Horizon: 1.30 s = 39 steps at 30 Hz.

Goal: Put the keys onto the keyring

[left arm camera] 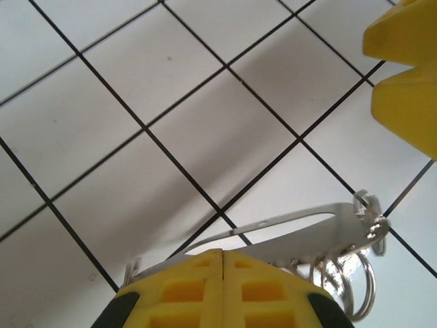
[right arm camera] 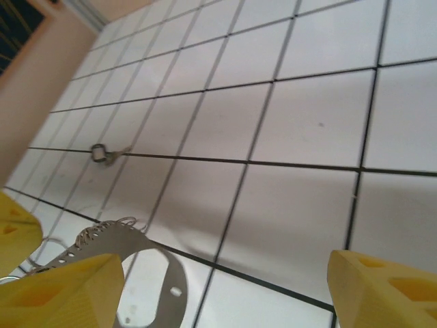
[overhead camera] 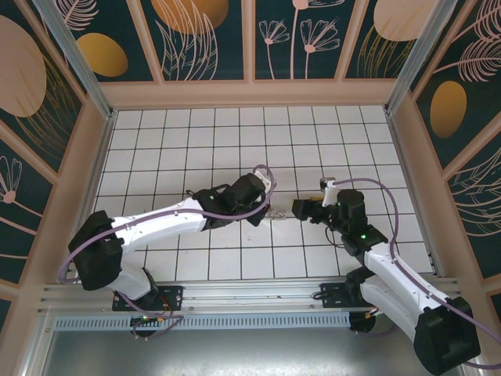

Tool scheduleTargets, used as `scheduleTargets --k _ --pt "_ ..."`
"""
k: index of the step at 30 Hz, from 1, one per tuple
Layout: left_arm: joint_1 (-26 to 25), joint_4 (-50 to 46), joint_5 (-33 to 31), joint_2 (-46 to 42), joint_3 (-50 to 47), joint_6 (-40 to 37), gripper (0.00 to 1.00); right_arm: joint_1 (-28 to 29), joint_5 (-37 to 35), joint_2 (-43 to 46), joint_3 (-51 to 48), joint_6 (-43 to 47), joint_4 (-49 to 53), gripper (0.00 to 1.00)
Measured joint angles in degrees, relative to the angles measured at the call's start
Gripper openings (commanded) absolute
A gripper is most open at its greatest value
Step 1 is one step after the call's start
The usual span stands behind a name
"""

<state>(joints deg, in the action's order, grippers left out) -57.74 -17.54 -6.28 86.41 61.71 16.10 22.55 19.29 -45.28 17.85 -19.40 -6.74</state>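
Left gripper (left arm camera: 223,263), jaws pressed together on the keyring (left arm camera: 287,224), holds the oval loop over the tiled floor (left arm camera: 171,102) with its free end and small rings turned toward the other arm, presumably to present it for threading. Right gripper (right arm camera: 222,277), jaws wide apart and empty, hovers just beside the loop. What appears to be a key (right arm camera: 104,153) lies flat on the tiles, well apart.
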Motion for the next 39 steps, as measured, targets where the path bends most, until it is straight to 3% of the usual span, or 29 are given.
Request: scheduleTargets --k 13,14,17,20,24,31,39 --pt "0.24 2.47 1.60 -5.42 -4.22 -3.63 0.00 0.50 2.29 -1.97 0.00 1.09 -3.98 0.74" --pt "0.37 2.47 2.08 -5.42 -4.48 -2.95 0.02 0.50 2.25 -2.05 0.00 1.07 -4.02 0.74" --pt "0.57 2.75 3.91 -5.49 -6.60 -0.74 0.24 0.50 1.90 -2.78 0.00 1.03 -4.02 0.76" --pt "0.74 2.95 6.38 -5.53 -11.26 2.82 0.35 0.50 1.20 -3.63 0.00 0.81 -3.96 0.79" --pt "0.74 2.23 9.27 -5.53 -16.28 6.01 0.38 0.59 0.31 -4.50 0.00 0.22 -3.98 0.82" --pt "-1.16 1.86 12.66 -5.55 -16.94 7.04 0.40 0.81 -0.66 -5.86 -0.02 -0.72 -3.96 0.85" --pt "-5.25 5.86 18.88 -7.32 -18.64 2.60 0.59 0.81 -1.29 -6.23 -1.20 -1.38 -4.24 0.85"
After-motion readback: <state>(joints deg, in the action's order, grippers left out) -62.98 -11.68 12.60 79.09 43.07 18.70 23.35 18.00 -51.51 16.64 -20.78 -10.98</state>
